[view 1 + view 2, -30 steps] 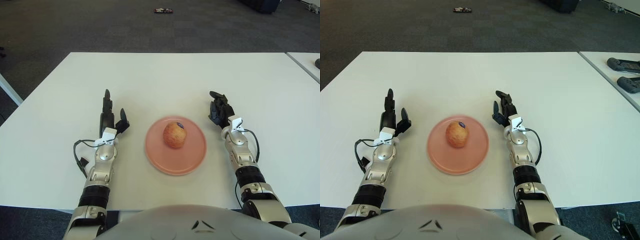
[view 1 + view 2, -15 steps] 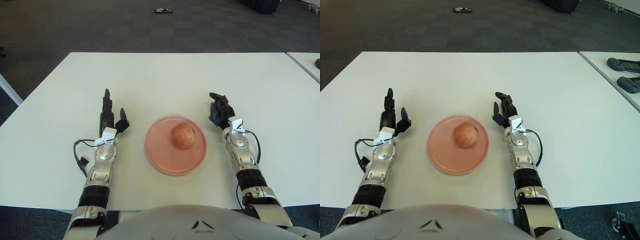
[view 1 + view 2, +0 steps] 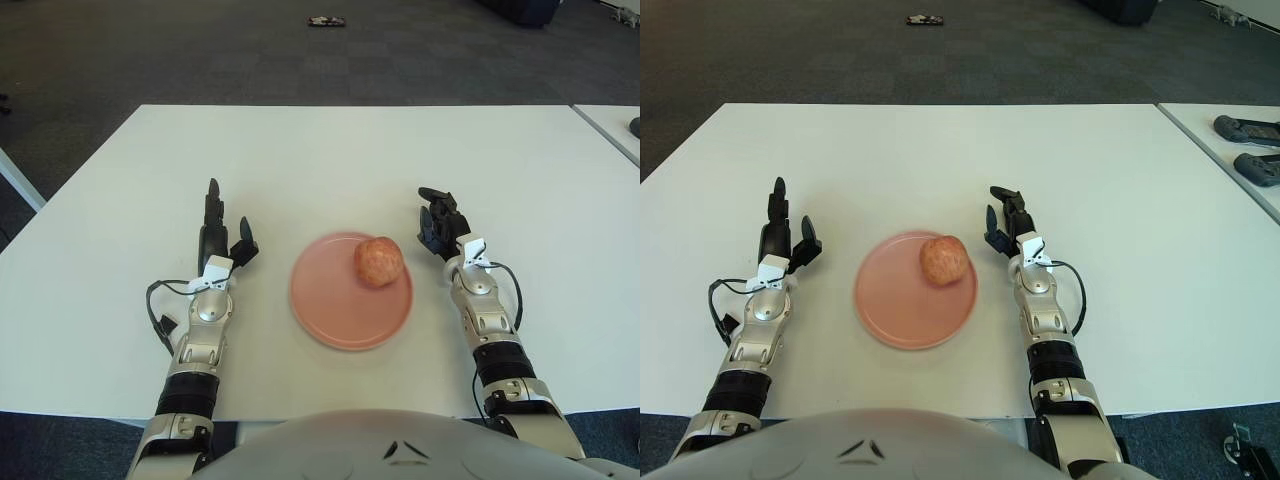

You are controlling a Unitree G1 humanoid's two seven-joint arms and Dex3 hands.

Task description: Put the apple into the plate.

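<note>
**A:** What do we see from the left eye?

**B:** Our left hand (image 3: 222,235), dark with three fingers, shows left of the round pink plate (image 3: 335,315), fingers stretched forward and loosely spread, holding nothing. Our right hand (image 3: 438,222) shows just right of the plate, fingers loosely bent and parted, also holding nothing. Both silver forearms reach forward over the white rectangular table (image 3: 320,150).

**A:** And the plate?

**B:** It holds one thing: the round reddish-yellow apple (image 3: 378,261), sitting in the plate's far right part, close to the rim nearest our right hand but apart from the fingers. We cannot tell which way its stem points; it is too round to show a long axis.

**A:** And the right eye?

**B:** The same scene. The apple (image 3: 944,259) lies at the plate's (image 3: 890,310) far right edge. The left hand (image 3: 782,232) is straight-fingered and empty, the right hand (image 3: 1006,220) slack and empty. Two dark controllers (image 3: 1250,145) lie on a neighbouring white table (image 3: 1220,150) at right.
</note>
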